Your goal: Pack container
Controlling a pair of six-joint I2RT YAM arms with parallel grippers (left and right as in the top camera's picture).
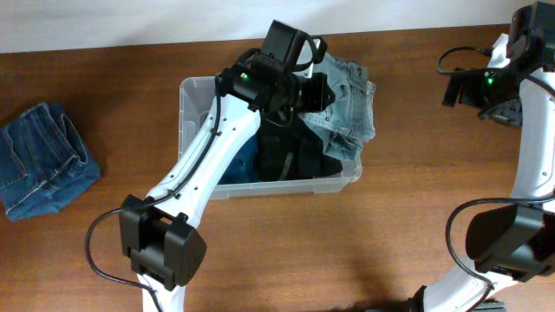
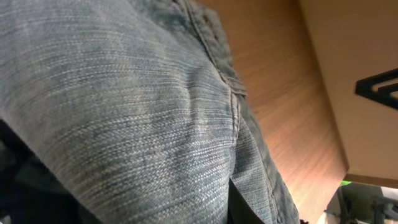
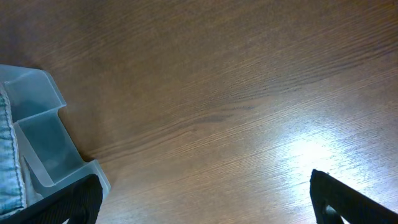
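Note:
The clear plastic container stands at the middle of the table and holds dark clothes. Light blue jeans hang bunched over its far right corner and spill past the rim. My left gripper holds these jeans up. In the left wrist view the light denim fills much of the frame and hides the fingers. My right gripper is open and empty over bare table to the right of the container, whose corner shows at the left of the right wrist view.
A folded pair of darker blue jeans lies at the table's left edge. The right arm stands at the far right. A pale wall runs along the back of the wooden table.

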